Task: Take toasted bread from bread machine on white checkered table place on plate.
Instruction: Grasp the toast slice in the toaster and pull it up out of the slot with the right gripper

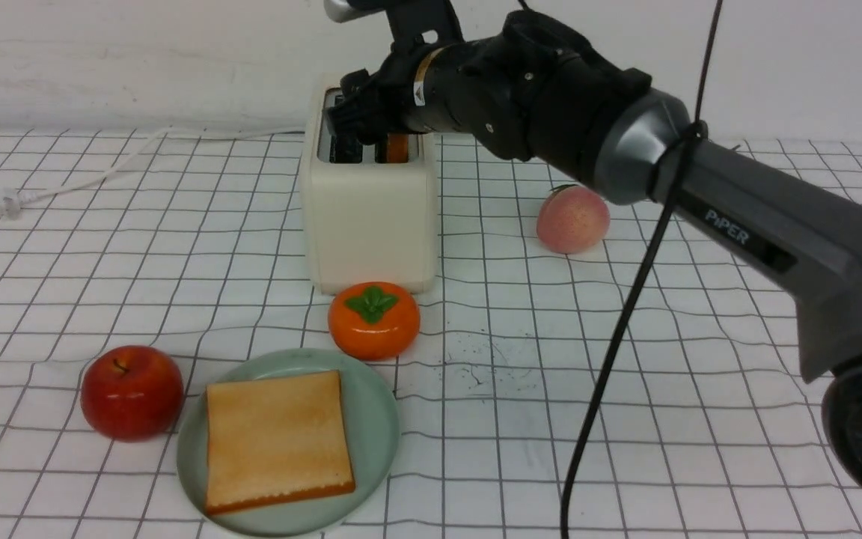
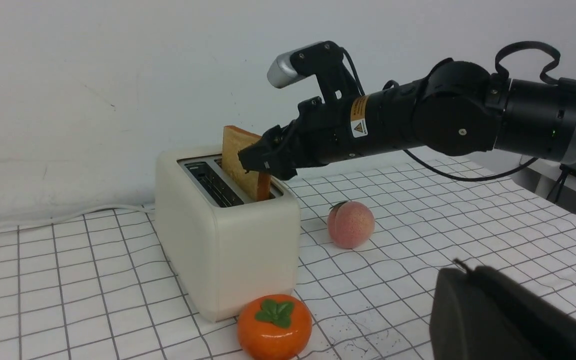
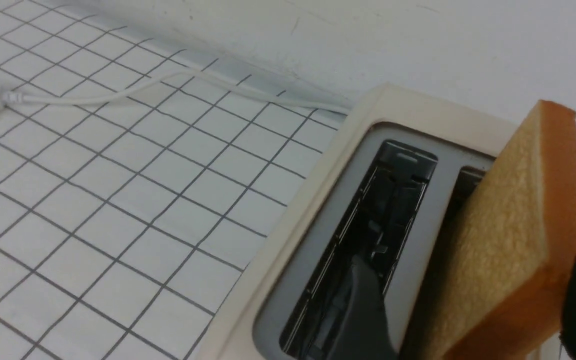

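Boxy cream-white two-slot toaster (image 1: 367, 224) stands at back-centre of the white checkered cloth counter (image 1: 700, 419). Black R arm (image 1: 551, 97) reaches over its top. R jaws are mostly open around a golden-tan square toast slice (image 2: 235, 145), one jaw each side of it. That slice sits partly up out of the toaster's right-hand slot, tilted, lower end inside; left-hand slot open & dark. 2nd toast slice (image 1: 274, 438) lies flat on the round, glossy pale green plate (image 1: 378, 419) at front of counter. Red apple (image 1: 132, 391) is at plate's left rim, touching or just beside, can't tell which. Orange persimmon (image 1: 373, 320) sits btwn plate & toaster; pink peach (image 1: 572, 218) is to toaster's right. L jaws: only a dark blurred bit shows in L wrist view, but they're shut.
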Robot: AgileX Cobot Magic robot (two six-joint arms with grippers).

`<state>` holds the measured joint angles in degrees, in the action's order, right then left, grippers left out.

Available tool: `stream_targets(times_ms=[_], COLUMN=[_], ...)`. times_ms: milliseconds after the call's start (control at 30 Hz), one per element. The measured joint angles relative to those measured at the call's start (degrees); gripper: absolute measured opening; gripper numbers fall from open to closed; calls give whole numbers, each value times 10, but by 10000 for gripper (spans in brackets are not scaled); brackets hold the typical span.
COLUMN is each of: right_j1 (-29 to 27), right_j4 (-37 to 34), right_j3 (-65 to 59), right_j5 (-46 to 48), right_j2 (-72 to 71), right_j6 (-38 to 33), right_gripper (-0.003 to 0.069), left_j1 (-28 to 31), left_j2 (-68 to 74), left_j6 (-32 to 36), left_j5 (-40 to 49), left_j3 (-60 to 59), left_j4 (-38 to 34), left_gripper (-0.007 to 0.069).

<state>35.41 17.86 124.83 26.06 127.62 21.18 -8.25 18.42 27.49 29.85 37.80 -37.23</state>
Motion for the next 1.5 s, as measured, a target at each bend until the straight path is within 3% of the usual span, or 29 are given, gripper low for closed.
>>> stream_targets(times_ms=[367, 867, 1000, 1367, 1500], right_j1=[0, -9, -11, -11, -11], right_j4=[-14, 21, 23, 24, 25], right_j3=[2, 2, 2, 2, 2], right_j5=[33, -36, -36, -46, -53], right_j2=[-37, 29, 36, 37, 38], right_j6=[57, 70, 78, 79, 79], right_gripper=[496, 489, 445, 125, 123], left_j1=[0, 0, 0, 0, 0], left_j2=[0, 0, 0, 0, 0], left_j6=[0, 0, 0, 0, 0], left_j5=[1, 3, 4, 5, 5], left_j3=[0, 0, 0, 0, 0], left_j4=[0, 0, 0, 0, 0], left_gripper=[-13, -13, -13, -13, -13])
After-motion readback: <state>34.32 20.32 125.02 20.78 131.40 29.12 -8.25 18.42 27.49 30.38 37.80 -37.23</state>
